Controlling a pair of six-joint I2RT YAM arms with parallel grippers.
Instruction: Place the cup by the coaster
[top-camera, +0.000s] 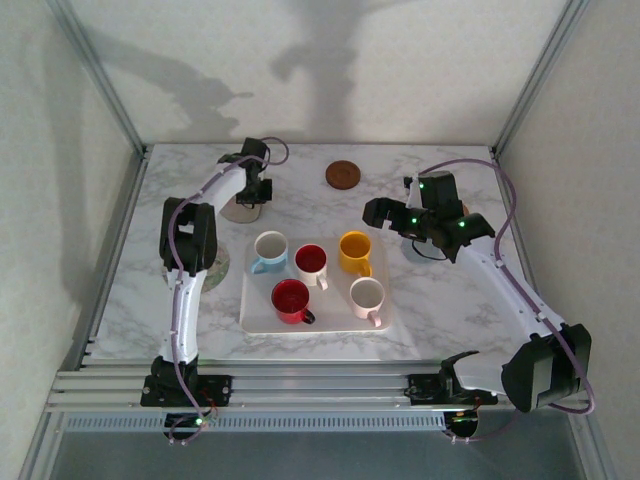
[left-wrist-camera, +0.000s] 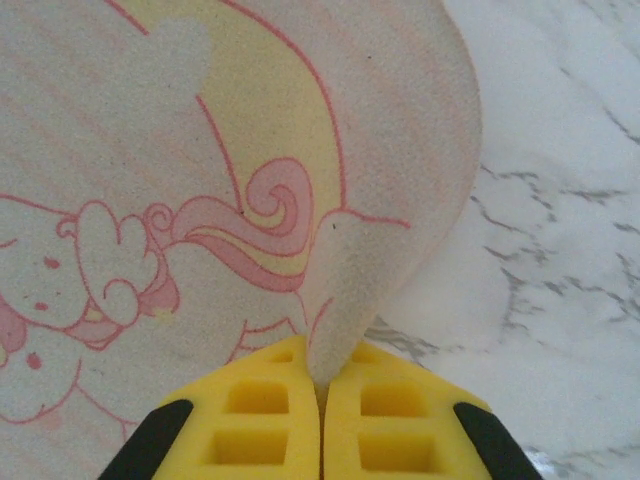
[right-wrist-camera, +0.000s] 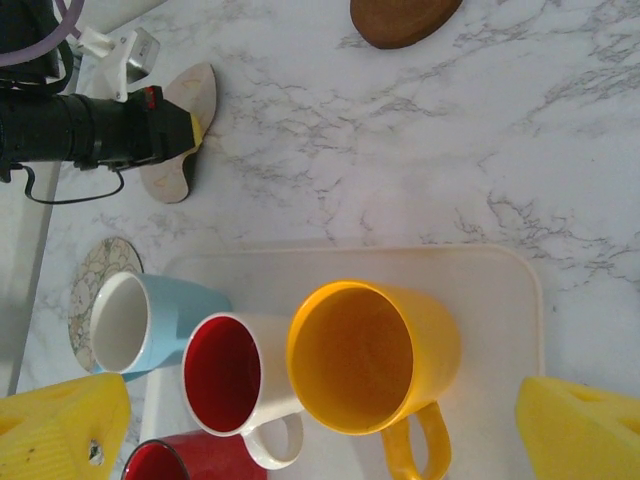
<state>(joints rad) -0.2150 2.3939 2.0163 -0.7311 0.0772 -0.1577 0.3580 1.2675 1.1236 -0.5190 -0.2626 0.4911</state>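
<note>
Currently, the left gripper (left-wrist-camera: 322, 385) is pressed shut on the rim of the printed coaster (left-wrist-camera: 250, 150). Its yellow fingers (left-wrist-camera: 260, 425) meet with only the thin coaster edge between them. This coaster carries a pink and yellow cartoon print and sits at the back left of the tabletop (left-wrist-camera: 560, 250). The pinched edge appears to be raised slightly off the marble. The views do not settle whether the rest of the coaster lies flat.

The right gripper (right-wrist-camera: 320, 425) is spread wide and holds nothing. It hangs above the tray (right-wrist-camera: 500, 290). The yellow cup (right-wrist-camera: 350, 355) is below it, between the two fingers and apart from both.

The yellow cup stands upright at the back right of the tray. The red-lined cup (right-wrist-camera: 225, 385) is just beside it to the left. The blue cup (right-wrist-camera: 150, 320) follows at the back left. The front row holds the red cup (top-camera: 291, 298) and the white cup (top-camera: 367, 296). All five cups are upright on the tray.

The brown coaster (top-camera: 343, 174) lies at the back centre of the tabletop, well apart from the tray. The marbled coaster (top-camera: 218, 268) lies just beside the left edge of the tray, partly under the left arm.
</note>
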